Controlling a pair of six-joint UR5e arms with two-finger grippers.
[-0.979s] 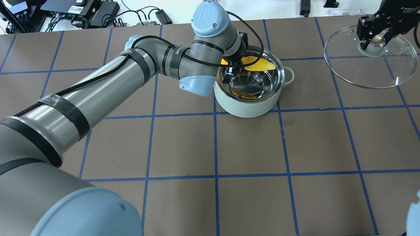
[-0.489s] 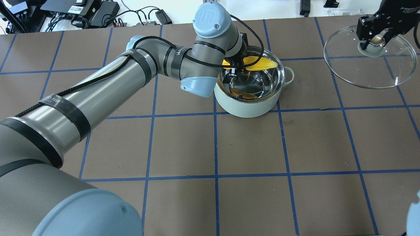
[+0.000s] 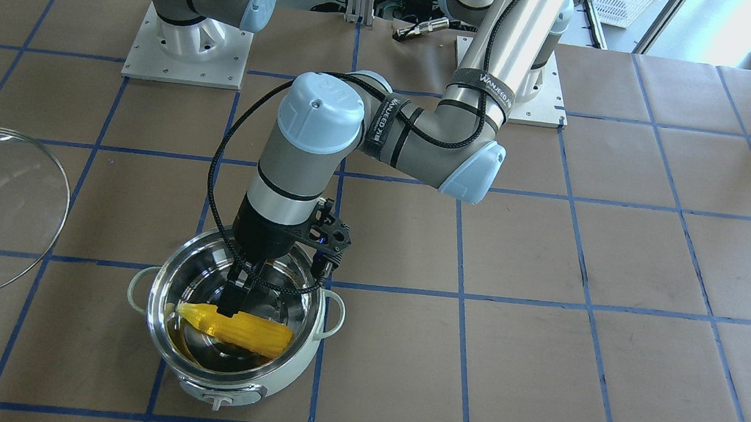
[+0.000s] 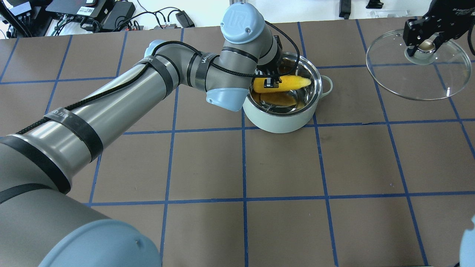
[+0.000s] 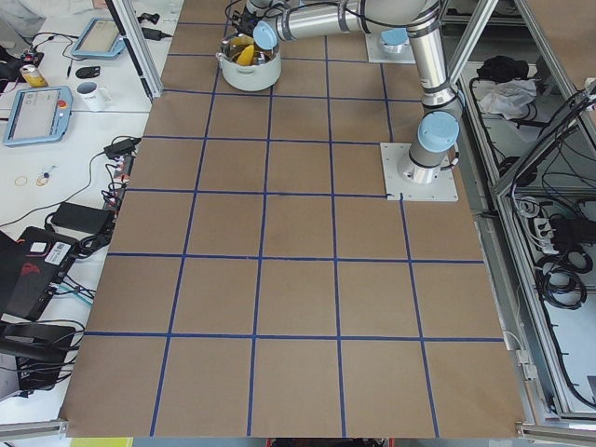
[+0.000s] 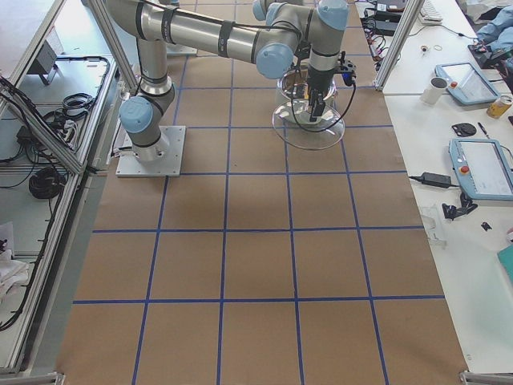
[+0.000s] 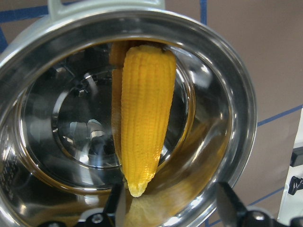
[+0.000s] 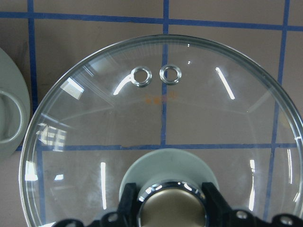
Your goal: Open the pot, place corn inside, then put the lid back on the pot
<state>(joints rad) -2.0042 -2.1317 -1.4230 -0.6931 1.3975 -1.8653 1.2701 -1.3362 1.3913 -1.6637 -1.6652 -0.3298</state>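
Corn lies inside the open pot. Its long axis runs left to right across the far half of the bowl, pale tip pointing right and thick end toward the left wall. The left jaws hang just above it, spread wider than the cob and pinching nothing, so it looks let go. Well off to the far right is the lid, with the right jaws pressed onto its knob. That arm is the one placed to close up. The lid must travel leftward, and the left arm over the pot bars the way.
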